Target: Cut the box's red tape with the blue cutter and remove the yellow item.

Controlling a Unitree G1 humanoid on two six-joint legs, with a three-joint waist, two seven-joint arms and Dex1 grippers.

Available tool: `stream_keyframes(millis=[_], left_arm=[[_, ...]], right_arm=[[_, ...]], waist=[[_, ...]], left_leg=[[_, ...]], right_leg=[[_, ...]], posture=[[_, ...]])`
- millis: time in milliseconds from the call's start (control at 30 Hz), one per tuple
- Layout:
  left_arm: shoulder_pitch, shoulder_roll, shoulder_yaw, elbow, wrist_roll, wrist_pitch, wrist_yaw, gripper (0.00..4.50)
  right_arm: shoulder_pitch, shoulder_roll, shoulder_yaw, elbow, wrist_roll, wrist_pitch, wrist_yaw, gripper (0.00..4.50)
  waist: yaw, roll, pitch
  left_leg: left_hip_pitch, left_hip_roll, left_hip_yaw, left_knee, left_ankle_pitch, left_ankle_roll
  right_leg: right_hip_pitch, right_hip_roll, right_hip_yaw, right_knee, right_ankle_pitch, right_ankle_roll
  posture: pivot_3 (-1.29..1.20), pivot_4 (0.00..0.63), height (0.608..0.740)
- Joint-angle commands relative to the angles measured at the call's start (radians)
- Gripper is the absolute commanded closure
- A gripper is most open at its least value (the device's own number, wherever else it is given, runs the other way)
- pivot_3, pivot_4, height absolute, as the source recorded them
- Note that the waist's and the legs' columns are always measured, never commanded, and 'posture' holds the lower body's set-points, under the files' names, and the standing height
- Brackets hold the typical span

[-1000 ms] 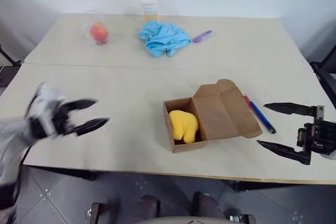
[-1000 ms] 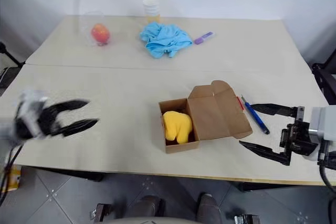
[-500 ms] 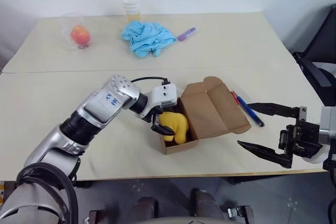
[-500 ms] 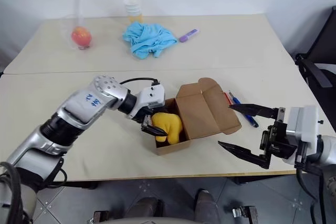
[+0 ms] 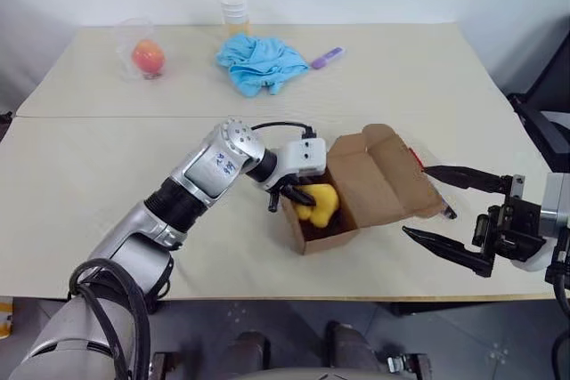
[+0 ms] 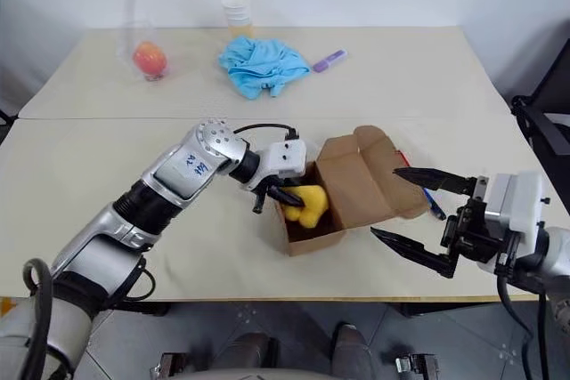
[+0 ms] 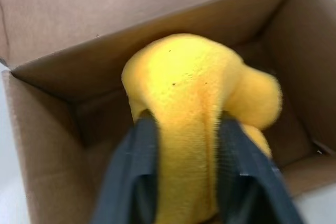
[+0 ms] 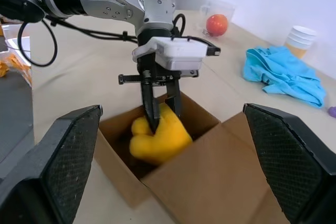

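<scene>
The brown box (image 5: 326, 238) lies open in the middle of the near table, its flap (image 5: 385, 175) folded back to the right. Inside it sits the yellow item (image 5: 321, 207), soft and lumpy. My left gripper (image 5: 301, 195) reaches into the box from the left and is shut on the yellow item (image 7: 184, 72), with both black fingers (image 7: 137, 145) pressed into its sides. A sliver of the red tape (image 5: 416, 158) shows at the flap's far edge. The blue cutter (image 6: 433, 205) lies just right of the flap, mostly hidden. My right gripper (image 6: 385, 202) hangs open beside the flap, holding nothing.
At the back of the far table stand an orange-red fruit in a clear cup (image 5: 146, 57), stacked paper cups (image 5: 233, 11), a crumpled blue cloth (image 5: 260, 61) and a purple marker (image 5: 326, 58). A black chair (image 5: 545, 104) stands off the table's right edge.
My left arm swung in from the left to the box, and its fingers have shut on the yellow item. The right gripper has stayed open in about the same place.
</scene>
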Motion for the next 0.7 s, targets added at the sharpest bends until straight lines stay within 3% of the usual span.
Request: stream_keyframes(millis=[33, 233, 433, 533, 700], left_arm=[[0.006, -0.031, 0.226, 0.028, -0.136, -0.029, 0.023, 4.49], [0.196, -0.088, 0.616, 0.036, -0.336, -0.255, 0.127, 4.49], [0.567, 0.034, 0.962, -0.168, -0.395, -0.249, 0.356, 4.49], [0.765, 0.088, 1.08, -0.242, -0.401, -0.245, 0.405, 4.49], [1.002, 0.121, 1.162, -0.297, -0.374, -0.256, 0.464, 4.49]], right_arm=[[-0.014, 0.031, 0.018, -0.002, -0.017, -0.029, -0.017, 0.0], [-0.09, 0.095, 0.099, 0.034, -0.021, -0.029, -0.04, 0.0], [-0.237, 0.183, 0.275, 0.075, 0.006, 0.015, -0.027, 0.0], [-0.299, 0.212, 0.369, 0.125, -0.051, -0.014, 0.023, 0.0], [-0.388, 0.281, 0.477, 0.242, -0.172, -0.132, 0.093, 0.0]], waist=[[-0.003, 0.0, 0.0], [-0.008, 0.001, -0.001], [-0.034, 0.001, -0.001], [-0.03, 0.0, -0.001], [-0.004, -0.001, -0.001]], left_leg=[[0.0, 0.0, 0.0, 0.0, 0.0, 0.0], [0.002, 0.001, 0.0, -0.001, 0.0, -0.001], [0.002, 0.003, -0.002, -0.001, 0.001, -0.002], [0.003, 0.003, -0.005, -0.002, 0.0, -0.002], [0.004, 0.0, -0.006, -0.001, 0.0, -0.001]], right_leg=[[0.0, 0.0, 0.0, 0.0, 0.0, 0.0], [0.0, 0.0, 0.0, 0.0, 0.0, 0.0], [-0.002, 0.0, 0.001, 0.002, 0.0, 0.0], [-0.003, 0.0, 0.002, 0.002, 0.0, 0.0], [-0.001, -0.002, 0.001, 0.001, 0.002, -0.003]], posture=[[0.0, 0.15, 0.74], [0.0, 0.15, 0.74], [0.0, 0.15, 0.74], [0.0, 0.15, 0.74], [0.0, 0.15, 0.74]])
